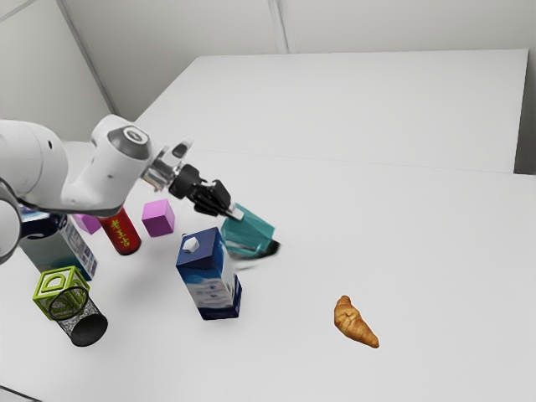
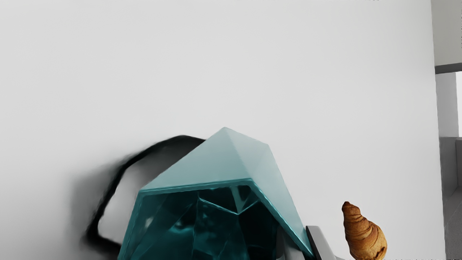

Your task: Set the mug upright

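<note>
"How does our gripper (image 1: 232, 211) stand?"

"We have it clamped on the faceted teal mug (image 1: 254, 233), which is tilted, its handle (image 1: 273, 249) at four o'clock in the exterior view."

"Around the mug, same clock?"

"We see the blue-and-white carton (image 1: 199, 276) near, between seven and eight; the croissant (image 1: 355, 322) well apart, at four; tabletop (image 1: 402, 226) stretching twelve to three. Our wrist view shows its straight edge (image 2: 435, 108) past the croissant."

Faceted, glossy teal mug (image 2: 216, 159) on a matt white table (image 2: 325, 90).
</note>
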Robot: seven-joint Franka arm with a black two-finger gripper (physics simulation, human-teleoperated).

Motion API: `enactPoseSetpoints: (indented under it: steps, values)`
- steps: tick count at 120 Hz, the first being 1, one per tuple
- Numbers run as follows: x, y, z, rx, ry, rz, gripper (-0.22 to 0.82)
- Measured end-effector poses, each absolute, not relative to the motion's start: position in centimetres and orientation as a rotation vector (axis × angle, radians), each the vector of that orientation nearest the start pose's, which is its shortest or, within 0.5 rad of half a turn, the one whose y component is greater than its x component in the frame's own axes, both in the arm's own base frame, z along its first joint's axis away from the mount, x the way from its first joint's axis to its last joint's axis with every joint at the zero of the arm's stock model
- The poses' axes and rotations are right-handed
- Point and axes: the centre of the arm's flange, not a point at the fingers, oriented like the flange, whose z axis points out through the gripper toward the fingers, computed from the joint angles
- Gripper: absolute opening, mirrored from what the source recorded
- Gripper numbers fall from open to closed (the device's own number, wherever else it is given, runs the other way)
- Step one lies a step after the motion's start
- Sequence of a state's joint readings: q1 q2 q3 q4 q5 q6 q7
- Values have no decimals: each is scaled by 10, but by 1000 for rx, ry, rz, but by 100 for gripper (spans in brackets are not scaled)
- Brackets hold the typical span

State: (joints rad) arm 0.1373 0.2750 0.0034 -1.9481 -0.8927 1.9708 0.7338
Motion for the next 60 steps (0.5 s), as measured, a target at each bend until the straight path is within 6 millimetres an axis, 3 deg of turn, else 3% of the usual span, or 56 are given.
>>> enactPoseSetpoints:
  steps: [34,60]
  values:
    - [589,1,391,2544,-422,111,-18]
    - [584,-14,404,2786,-646,10,-18]
